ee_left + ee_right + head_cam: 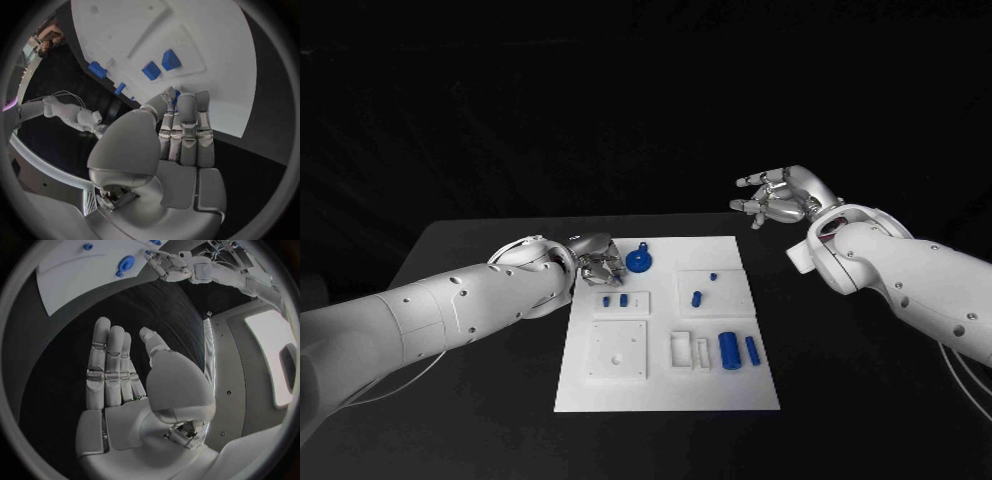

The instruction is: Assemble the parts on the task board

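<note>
Blue on white, against black

The task board (668,390) is showing plain white, the parts (728,347) are showing solid blue, the table (473,400) is lying black, and both hands, left (599,266) and right (782,197), are gleaming silver on white arms.

the left robot hand (599,268) hides the task board's (668,395) edge beside it; whether it holds anything cannot be told.

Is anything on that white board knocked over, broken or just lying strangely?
Nothing stands out. The task board lies flat and square on the black table, and the blue parts rest tidily on it, such as the round piece and the two cylinders. The left hand sits at the board's edge; the right hand is raised, empty.
</note>
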You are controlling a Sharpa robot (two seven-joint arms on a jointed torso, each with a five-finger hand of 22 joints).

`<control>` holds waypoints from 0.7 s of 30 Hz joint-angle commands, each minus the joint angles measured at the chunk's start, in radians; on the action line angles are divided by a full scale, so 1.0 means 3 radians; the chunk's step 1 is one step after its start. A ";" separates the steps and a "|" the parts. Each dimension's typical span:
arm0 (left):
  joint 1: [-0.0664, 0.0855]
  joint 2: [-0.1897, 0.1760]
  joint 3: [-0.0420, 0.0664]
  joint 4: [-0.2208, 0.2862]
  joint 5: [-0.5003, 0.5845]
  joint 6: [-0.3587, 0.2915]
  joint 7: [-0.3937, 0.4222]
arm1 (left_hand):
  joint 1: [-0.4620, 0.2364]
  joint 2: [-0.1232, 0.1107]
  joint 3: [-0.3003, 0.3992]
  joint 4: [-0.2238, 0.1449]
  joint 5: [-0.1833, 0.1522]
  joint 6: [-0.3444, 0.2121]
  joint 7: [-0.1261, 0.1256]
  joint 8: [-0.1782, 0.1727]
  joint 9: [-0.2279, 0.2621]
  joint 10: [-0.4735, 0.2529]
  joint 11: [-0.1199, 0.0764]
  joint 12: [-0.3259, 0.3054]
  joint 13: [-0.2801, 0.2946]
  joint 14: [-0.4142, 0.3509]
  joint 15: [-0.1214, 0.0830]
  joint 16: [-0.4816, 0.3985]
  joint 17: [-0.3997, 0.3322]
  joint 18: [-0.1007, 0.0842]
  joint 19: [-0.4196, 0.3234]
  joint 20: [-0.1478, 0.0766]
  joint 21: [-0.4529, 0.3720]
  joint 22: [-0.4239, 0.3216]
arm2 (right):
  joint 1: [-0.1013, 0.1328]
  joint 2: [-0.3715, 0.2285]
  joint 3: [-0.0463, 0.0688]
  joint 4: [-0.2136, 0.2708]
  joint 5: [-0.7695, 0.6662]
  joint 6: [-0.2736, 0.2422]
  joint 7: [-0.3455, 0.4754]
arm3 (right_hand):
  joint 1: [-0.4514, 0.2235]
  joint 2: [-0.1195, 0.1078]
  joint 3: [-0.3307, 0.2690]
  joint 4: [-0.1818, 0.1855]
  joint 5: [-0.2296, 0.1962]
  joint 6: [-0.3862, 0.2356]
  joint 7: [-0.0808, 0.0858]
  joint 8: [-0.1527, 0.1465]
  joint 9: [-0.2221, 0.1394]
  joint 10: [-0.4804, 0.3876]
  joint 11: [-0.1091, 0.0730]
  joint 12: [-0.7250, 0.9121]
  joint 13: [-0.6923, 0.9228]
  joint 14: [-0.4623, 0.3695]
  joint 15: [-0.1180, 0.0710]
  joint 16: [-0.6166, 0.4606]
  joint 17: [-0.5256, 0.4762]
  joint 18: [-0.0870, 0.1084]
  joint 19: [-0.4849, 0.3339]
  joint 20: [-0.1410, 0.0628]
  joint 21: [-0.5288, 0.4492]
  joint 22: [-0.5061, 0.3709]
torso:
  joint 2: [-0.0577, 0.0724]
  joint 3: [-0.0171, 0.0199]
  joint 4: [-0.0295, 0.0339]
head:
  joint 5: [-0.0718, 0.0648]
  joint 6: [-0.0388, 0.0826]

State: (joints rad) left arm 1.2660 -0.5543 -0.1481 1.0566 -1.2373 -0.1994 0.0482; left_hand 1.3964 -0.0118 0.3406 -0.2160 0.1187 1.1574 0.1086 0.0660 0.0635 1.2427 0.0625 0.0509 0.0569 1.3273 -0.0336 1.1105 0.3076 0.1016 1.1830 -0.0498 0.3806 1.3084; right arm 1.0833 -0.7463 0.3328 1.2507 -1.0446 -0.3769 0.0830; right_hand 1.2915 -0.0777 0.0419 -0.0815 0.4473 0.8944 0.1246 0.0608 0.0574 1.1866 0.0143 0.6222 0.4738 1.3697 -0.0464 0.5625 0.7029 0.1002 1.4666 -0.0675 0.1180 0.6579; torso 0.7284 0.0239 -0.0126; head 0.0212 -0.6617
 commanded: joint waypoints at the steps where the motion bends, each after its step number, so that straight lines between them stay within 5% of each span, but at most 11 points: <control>1: -0.0003 0.0003 -0.0002 0.0003 0.0012 0.0051 -0.0002 | 0.0018 0.0005 0.0004 -0.0019 0.0015 -0.0008 0.0000 -0.0013 0.0002 0.0028 -0.0005 0.0023 0.0005 0.0025 0.0000 -0.0017 0.0003 0.0045 0.0002 -0.0009 0.0005 0.0070 | -0.0001 -0.0001 0.0002 0.0003 -0.0002 0.0026 0.0039 | 0.0015 0.0009 -0.0013 -0.0009 0.0020 0.0020 0.0006 -0.0009 0.0004 -0.0010 -0.0004 -0.0019 -0.0002 -0.0024 0.0004 -0.0009 -0.0003 -0.0022 0.0074 0.0013 0.0008 -0.0003 | 0.0002 -0.0001 -0.0002 | 0.0001 -0.0002; 21: -0.0006 -0.0003 -0.0002 0.0014 0.0021 0.0082 0.0014 | 0.0024 0.0009 0.0005 -0.0030 0.0018 0.0002 -0.0002 -0.0012 0.0002 0.0038 -0.0008 0.0023 0.0005 0.0028 -0.0002 -0.0020 0.0002 0.0048 -0.0003 -0.0011 0.0025 0.0070 | -0.0001 -0.0008 0.0002 0.0004 -0.0002 0.0026 0.0041 | 0.0015 0.0009 -0.0013 -0.0009 0.0020 0.0020 0.0006 -0.0009 0.0004 -0.0010 -0.0004 -0.0019 -0.0002 -0.0024 0.0004 -0.0009 -0.0003 -0.0022 0.0074 0.0013 0.0008 -0.0003 | 0.0000 0.0000 0.0000 | -0.0002 -0.0010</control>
State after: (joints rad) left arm 1.2661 -0.5574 -0.1481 1.0578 -1.2362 -0.1951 0.0494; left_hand 1.3962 -0.0120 0.3433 -0.2189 0.1186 1.1574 0.1086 0.0660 0.0635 1.2486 0.0604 0.0546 0.0578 1.3273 -0.0335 1.1105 0.3074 0.1021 1.1830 -0.0498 0.3848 1.3084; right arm 1.0833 -0.7481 0.3328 1.2509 -1.0445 -0.3769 0.0844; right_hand 1.2915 -0.0777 0.0418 -0.0815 0.4472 0.8944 0.1246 0.0608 0.0574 1.1866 0.0143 0.6222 0.4740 1.3696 -0.0464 0.5625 0.7030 0.1001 1.4666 -0.0676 0.1180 0.6580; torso 0.7285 0.0238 -0.0126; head 0.0198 -0.6650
